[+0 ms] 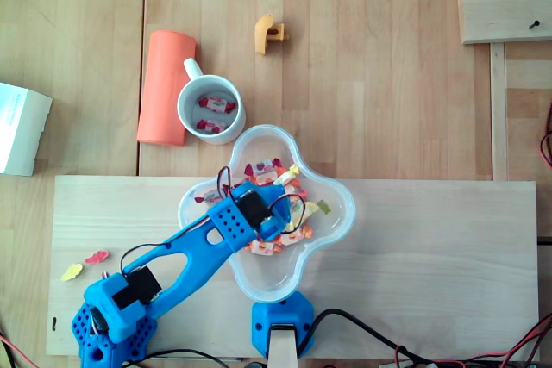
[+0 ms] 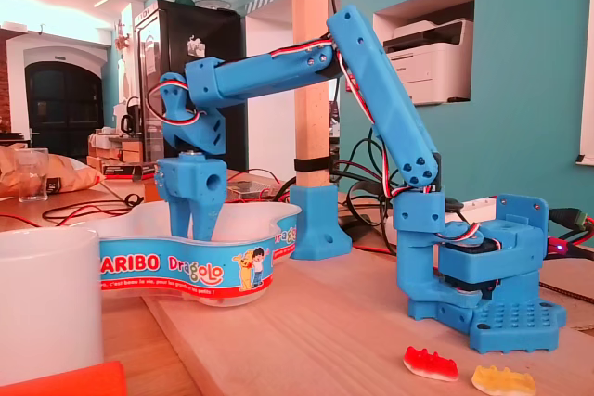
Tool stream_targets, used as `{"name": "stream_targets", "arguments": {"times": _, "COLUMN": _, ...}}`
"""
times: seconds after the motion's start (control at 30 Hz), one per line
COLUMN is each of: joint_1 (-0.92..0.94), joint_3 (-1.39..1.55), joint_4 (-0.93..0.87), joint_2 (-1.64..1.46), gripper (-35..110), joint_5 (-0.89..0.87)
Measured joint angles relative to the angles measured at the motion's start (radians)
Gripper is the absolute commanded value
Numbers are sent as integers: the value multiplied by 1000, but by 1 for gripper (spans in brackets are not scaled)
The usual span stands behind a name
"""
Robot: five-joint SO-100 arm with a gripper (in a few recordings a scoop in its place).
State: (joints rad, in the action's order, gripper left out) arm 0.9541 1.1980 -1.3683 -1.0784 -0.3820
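Reaching inside the tub (image 1: 278, 282), among wrapped sweets (image 1: 302, 213). Cannot tell fingers (image 2: 206, 215) released or clenched. Calls for a clean pinch.

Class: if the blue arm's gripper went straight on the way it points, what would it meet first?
Most likely the wrapped sweets in the Haribo tub: the gripper points straight down inside its rim, depth unclear.

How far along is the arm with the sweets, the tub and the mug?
Done: two wrapped sweets lie in the white mug. In hand: the hand is down inside the tub, in its heap of sweets; whether it grips one is hidden. Left: that whole heap.
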Motion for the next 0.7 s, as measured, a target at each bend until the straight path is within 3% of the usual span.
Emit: {"name": "stream_targets", "arguments": {"times": 0.7, "joint_1": 0, "joint_3": 0, "joint_4": 0, "joint_2": 15, "gripper": 19, "joint_5": 0}}
